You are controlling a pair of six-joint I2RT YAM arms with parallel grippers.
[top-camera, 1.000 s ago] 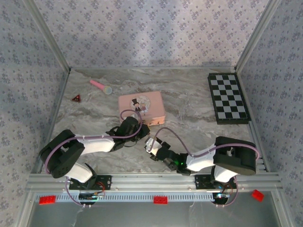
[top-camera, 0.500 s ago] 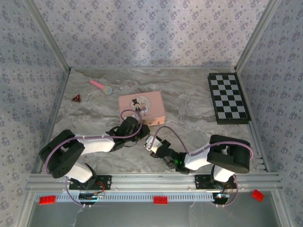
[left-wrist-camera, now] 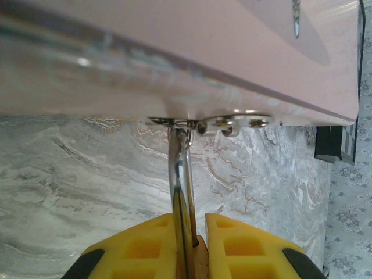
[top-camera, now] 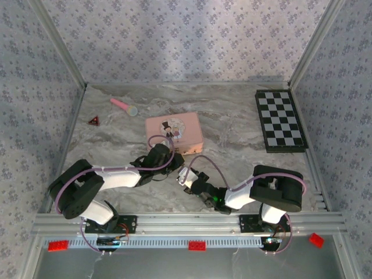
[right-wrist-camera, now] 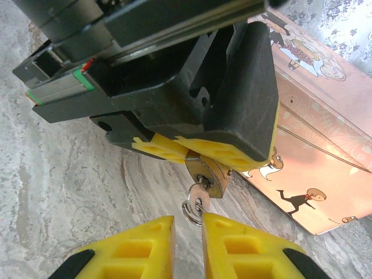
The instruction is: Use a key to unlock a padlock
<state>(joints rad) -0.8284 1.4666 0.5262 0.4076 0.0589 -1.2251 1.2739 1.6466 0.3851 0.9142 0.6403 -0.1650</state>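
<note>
Padlock (right-wrist-camera: 210,175) between left fingers (right-wrist-camera: 232,154), key (right-wrist-camera: 201,196) beneath

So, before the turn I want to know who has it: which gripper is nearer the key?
Right. The right gripper sits just below the key, at its ring; the left gripper clamps the padlock above it.

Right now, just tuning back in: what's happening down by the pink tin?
The left gripper is clamped on the padlock, whose shackle runs up to the latch on the edge of the pink tin. The key sits in the padlock's keyhole, with its ring hanging below. The right gripper faces it with the ring between its fingertips. It doesn't have a grip yet.
</note>
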